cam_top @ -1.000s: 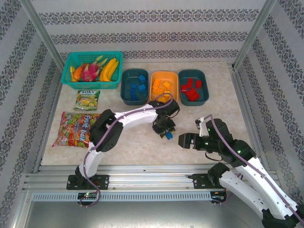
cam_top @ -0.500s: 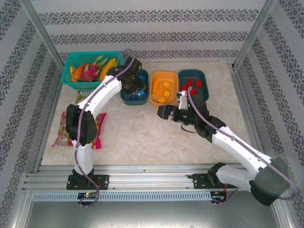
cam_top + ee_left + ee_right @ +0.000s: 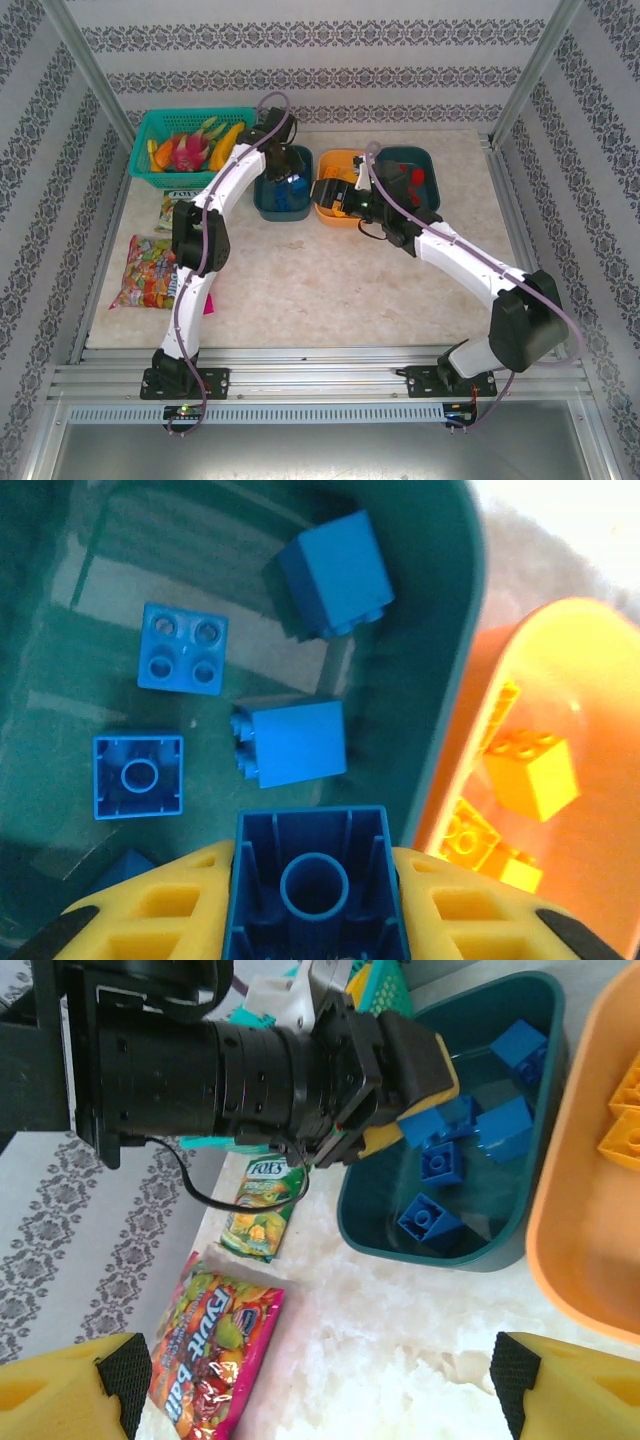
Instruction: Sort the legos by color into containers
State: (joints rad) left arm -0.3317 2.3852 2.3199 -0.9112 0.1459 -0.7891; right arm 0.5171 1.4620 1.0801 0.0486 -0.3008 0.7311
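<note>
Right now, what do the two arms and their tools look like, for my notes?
The left arm and right arm have white links with black joints, and a thin purple-grey cable runs along each. The left tool and right tool have yellow fingers with black pads; the left wrist is a black cylinder.

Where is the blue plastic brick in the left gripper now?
In the left wrist view, the blue plastic brick is clamped in the left gripper over the dark teal plastic tub, beside the orange plastic tub.
</note>
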